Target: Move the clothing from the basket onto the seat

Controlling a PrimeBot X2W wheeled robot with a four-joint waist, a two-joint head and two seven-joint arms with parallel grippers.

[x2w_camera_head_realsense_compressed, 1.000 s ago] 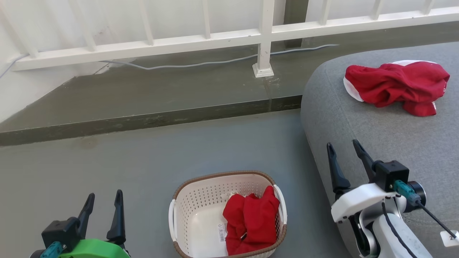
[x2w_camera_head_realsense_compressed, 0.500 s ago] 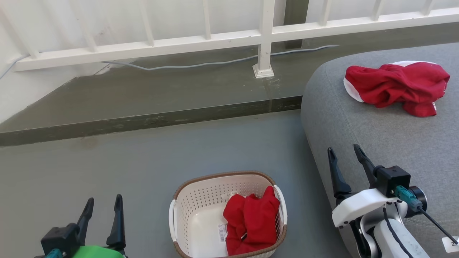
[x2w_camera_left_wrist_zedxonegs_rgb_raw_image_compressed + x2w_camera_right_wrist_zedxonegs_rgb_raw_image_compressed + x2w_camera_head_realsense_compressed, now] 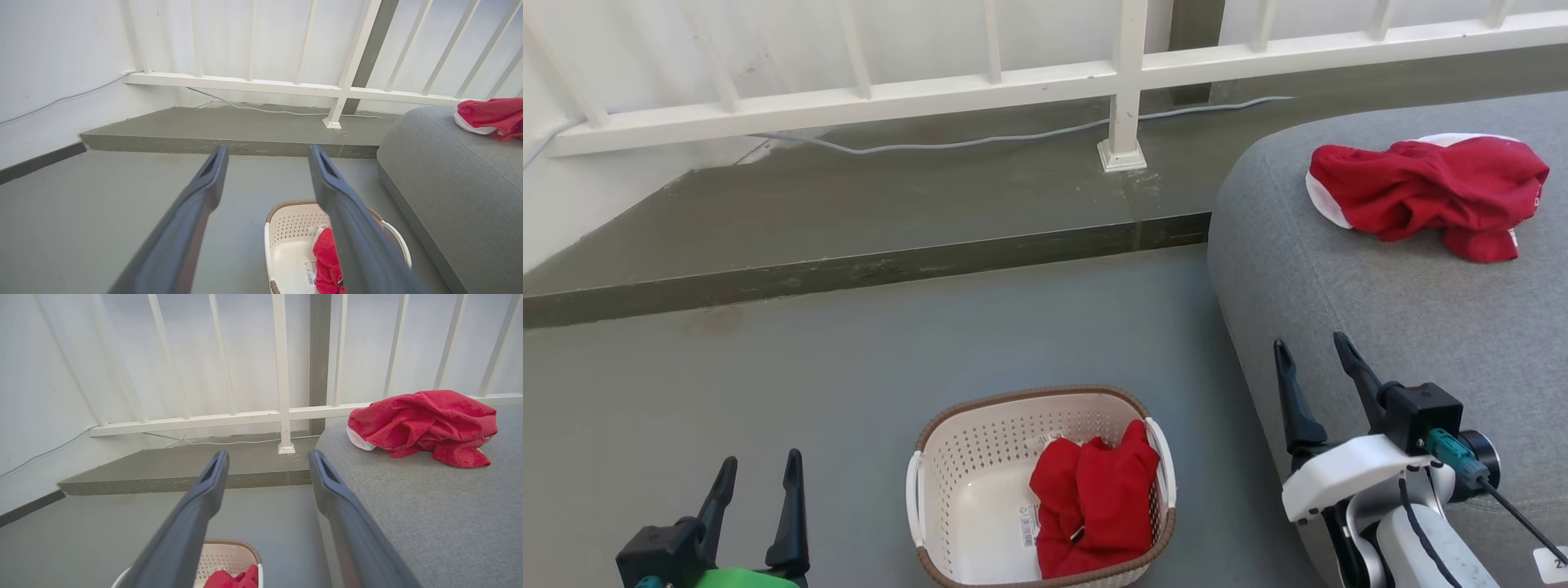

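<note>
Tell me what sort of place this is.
Probably a home balcony or terrace: a white barred railing runs along a raised grey concrete step, beside a grey fabric seat cushion and a cream perforated laundry basket.

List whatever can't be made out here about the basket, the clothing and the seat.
- Left wrist view: the basket's near end is cut off by the bottom edge.
- Sticker inside it: print too small to read.
- Red garment in the basket: crumpled, so piece count unclear; in the left wrist view a finger of the left gripper covers part.
- Seat: runs off the right edge.
- Garment on the seat: bunched, markings unreadable.
</note>
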